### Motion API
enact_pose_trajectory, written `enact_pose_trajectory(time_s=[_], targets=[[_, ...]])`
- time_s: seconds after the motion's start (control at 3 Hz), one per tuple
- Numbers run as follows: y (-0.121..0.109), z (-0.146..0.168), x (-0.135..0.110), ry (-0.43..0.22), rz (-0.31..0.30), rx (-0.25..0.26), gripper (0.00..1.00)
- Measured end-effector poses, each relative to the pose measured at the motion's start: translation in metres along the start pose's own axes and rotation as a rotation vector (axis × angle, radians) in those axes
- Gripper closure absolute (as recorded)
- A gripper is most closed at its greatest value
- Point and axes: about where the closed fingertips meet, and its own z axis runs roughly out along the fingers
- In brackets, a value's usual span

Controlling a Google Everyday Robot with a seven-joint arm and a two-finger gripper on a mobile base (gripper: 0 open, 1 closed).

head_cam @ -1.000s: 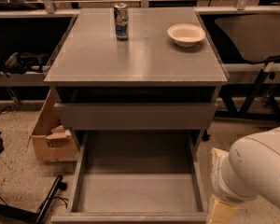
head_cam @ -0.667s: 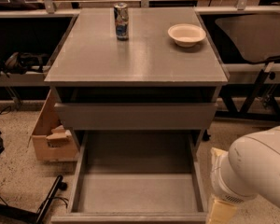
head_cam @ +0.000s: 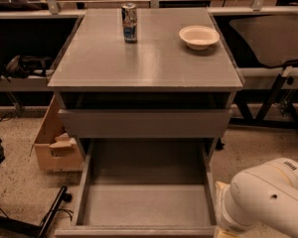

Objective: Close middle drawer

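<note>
Standing pulled out, unchanged from a second ago: the middle drawer [head_cam: 144, 205], low in the desk [head_cam: 144, 58].
Its open tray points toward the camera, with the front edge running left to right along the bottom of the view (the white arm [head_cam: 268, 202] has moved down, lower right). The gripper is only partly in view, so I cannot tell how its jaws stand.

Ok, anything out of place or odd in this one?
Nothing spilled or damaged. The middle drawer stands pulled far out, which fits the task's start. The can and bowl sit upright on the cabinet top. The pincer is partly in view, with the white arm at lower right.
</note>
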Motion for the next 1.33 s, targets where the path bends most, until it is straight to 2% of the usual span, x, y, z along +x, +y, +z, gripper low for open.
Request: enact_pose_trajectory(time_s=[0.33, 0.67, 1.0, 1.33], targets=[[0.032, 0.078, 0.013, -0.016, 0.004, -0.088, 0.19], [0.057, 0.131, 0.019, -0.028, 0.009, -0.138, 0.41], [0.077, 0.158, 0.032, -0.047, 0.031, -0.139, 0.64], [0.088, 0.170, 0.035, -0.100, 0.044, -0.099, 0.89]])
